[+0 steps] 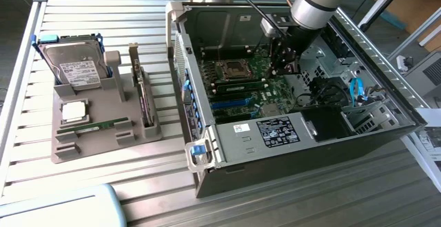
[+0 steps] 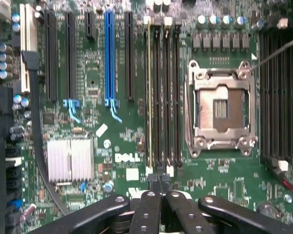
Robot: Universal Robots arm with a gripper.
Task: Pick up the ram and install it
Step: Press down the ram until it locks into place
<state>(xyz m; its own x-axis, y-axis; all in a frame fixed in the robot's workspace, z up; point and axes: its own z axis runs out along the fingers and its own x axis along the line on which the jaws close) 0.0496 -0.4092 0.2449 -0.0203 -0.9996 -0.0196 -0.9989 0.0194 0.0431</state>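
The tool point(image 2: 160, 187) hangs over the motherboard point(image 2: 117, 141) inside the open computer case point(image 1: 289, 134), its fingers drawn narrow and lined up with the memory slots point(image 2: 162, 92) beside the empty processor socket point(image 2: 219, 109). One ram point(image 2: 149, 92) stands edge-up in the outermost slot, seated along the slot's length so its contacts meet the connector (whether the tool grips a second stick, I cannot tell). Its twin point(image 1: 93, 128) lies in the grey holder point(image 1: 103, 118) on the tabletop point(image 1: 82, 175), cradled for easy grasping.
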